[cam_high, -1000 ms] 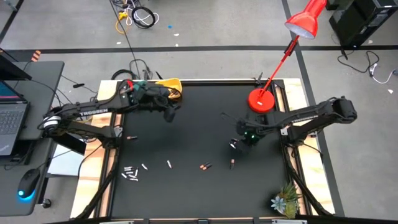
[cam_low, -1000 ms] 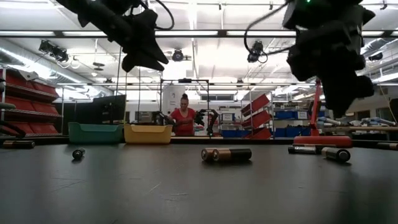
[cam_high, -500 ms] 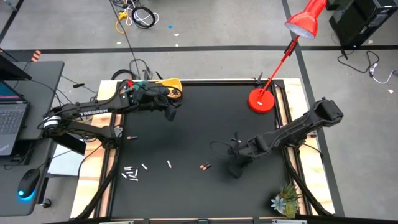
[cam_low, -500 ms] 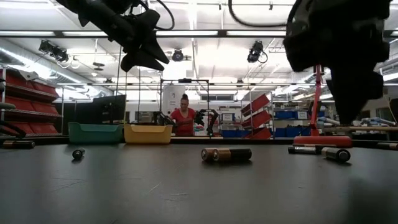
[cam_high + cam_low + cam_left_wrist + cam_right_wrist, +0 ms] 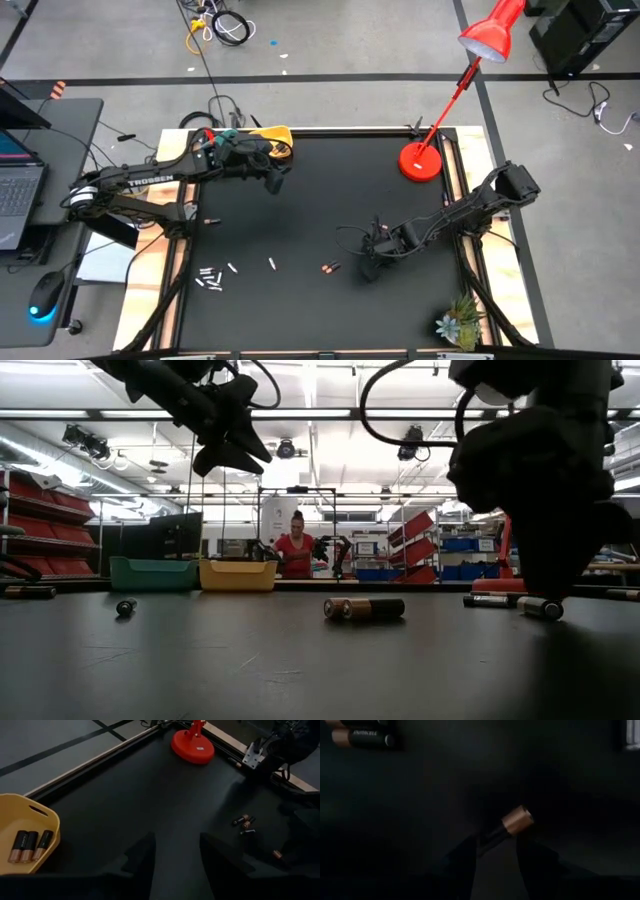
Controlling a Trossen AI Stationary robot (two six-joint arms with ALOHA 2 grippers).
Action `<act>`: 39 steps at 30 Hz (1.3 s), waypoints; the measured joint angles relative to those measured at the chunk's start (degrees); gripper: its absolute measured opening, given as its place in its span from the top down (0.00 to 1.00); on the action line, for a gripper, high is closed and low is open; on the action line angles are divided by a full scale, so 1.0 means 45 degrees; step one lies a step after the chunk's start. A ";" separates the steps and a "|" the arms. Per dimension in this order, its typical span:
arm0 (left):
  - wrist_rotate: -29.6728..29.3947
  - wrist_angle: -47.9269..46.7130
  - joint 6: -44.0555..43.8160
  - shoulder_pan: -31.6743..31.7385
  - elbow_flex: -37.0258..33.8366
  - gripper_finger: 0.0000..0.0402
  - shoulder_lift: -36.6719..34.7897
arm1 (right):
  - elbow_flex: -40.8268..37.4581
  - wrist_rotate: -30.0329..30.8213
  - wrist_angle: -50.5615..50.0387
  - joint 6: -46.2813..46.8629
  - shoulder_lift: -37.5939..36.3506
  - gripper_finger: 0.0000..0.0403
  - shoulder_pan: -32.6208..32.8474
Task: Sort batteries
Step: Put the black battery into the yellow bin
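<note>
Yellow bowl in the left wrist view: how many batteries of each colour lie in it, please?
Dark batteries with copper ends: 3
Batteries of any other colour: 0
Total in the yellow bowl: 3

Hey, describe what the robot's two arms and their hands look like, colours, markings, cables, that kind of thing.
Both arms are dark, nearly black, built of slim jointed links. The left arm carries white TROSSEN lettering along one link; the right arm shows no lettering here. A thin black cable loops beside the right hand. The left hand ends in two flat, dark fingers, as does the right.
</note>
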 joint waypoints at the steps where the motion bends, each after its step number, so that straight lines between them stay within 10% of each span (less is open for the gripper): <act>1: -0.0004 0.0001 0.0000 0.0000 0.0000 0.60 0.0003 | 0.0000 0.0015 0.0092 0.0000 0.0041 0.63 -0.0043; 39: 0.0083 -0.0398 0.0109 0.0015 0.0005 0.60 0.0010 | 0.0806 0.0945 -0.1379 -0.4675 0.0341 0.89 -0.0692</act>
